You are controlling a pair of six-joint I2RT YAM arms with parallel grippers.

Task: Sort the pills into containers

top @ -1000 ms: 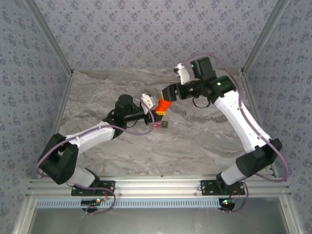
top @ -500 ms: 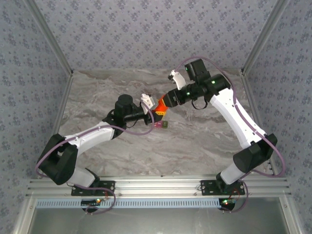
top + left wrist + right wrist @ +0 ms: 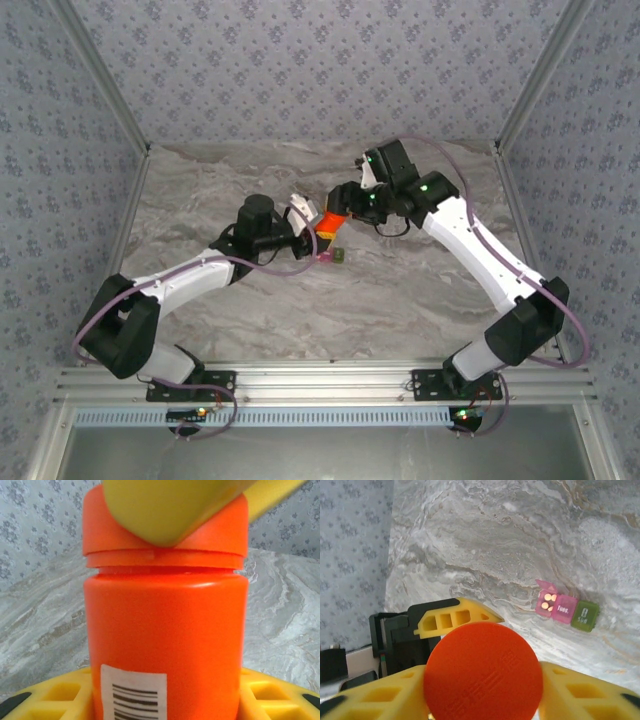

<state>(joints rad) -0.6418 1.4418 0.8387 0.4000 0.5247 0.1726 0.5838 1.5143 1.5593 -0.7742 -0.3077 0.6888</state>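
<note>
An orange-red bottle with a barcode label stands upright, well above the table, in my left gripper, which is shut on its body. My right gripper comes from above, its yellow fingers pressed against both sides of the bottle's round cap. The containers, a tiny pink and olive-green box, lie on the table just below the bottle. One pink compartment is open, with pale pills inside. The containers sit just right of my left gripper.
The marble tabletop is bare around the box. Patterned walls stand at the left, back and right. A metal rail runs along the near edge by the arm bases.
My right arm has swung left and turned its wrist over the bottle, bringing its fingers onto the cap. The left arm and the bottle have stayed still.
</note>
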